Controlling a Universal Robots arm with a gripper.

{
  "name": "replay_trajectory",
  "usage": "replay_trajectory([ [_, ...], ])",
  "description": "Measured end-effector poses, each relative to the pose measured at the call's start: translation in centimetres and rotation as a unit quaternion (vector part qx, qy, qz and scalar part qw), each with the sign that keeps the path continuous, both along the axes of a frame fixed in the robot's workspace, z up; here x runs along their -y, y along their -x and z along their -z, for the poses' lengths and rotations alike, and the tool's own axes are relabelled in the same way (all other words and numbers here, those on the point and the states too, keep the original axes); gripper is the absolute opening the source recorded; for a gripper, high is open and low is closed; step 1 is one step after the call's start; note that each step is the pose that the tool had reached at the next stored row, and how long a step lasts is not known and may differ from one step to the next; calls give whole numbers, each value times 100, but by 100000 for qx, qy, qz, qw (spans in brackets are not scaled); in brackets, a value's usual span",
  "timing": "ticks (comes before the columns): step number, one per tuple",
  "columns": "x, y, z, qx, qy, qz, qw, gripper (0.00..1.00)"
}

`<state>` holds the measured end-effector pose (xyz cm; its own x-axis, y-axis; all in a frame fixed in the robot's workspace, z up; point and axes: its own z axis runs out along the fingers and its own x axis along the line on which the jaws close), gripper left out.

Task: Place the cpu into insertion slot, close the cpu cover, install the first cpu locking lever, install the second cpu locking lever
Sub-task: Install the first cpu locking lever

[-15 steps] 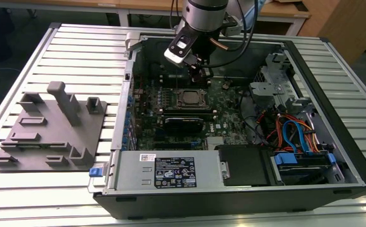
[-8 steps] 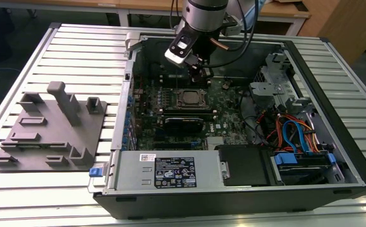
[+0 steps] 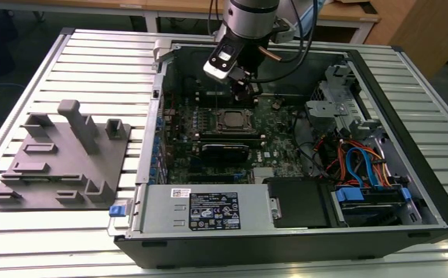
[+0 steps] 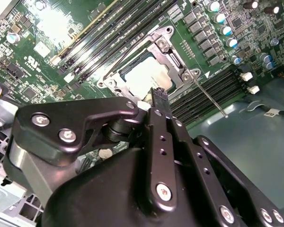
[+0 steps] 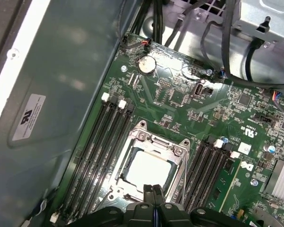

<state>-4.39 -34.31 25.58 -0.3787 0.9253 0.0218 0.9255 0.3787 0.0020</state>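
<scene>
The cpu (image 5: 149,171) (image 4: 142,75) lies flat in the insertion slot (image 3: 234,120) on the green board, its silver top showing. The cpu cover (image 5: 154,141) (image 4: 173,59) is down around it as a silver frame. A thin metal locking lever (image 4: 209,98) sticks out from the socket's corner over the memory slots. My gripper (image 5: 154,190) (image 4: 159,93) (image 3: 246,87) hovers just above the socket's edge. Its black fingers are pressed together and hold nothing.
The open computer case (image 3: 409,226) lies on a slatted metal table (image 3: 54,243). Black memory slots (image 5: 99,151) flank the socket. Cables (image 3: 355,162) and a drive cage (image 3: 336,104) fill the exterior view's right. A grey fixture (image 3: 61,156) stands on the table at its left.
</scene>
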Motion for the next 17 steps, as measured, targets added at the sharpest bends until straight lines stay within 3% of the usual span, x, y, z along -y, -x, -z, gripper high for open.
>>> replay_trajectory([
  [9, 1, 0, 0, -3, 4, -2521, 99968, 10],
  [17, 1, 0, 0, -3, 5, -4892, 99880, 10],
])
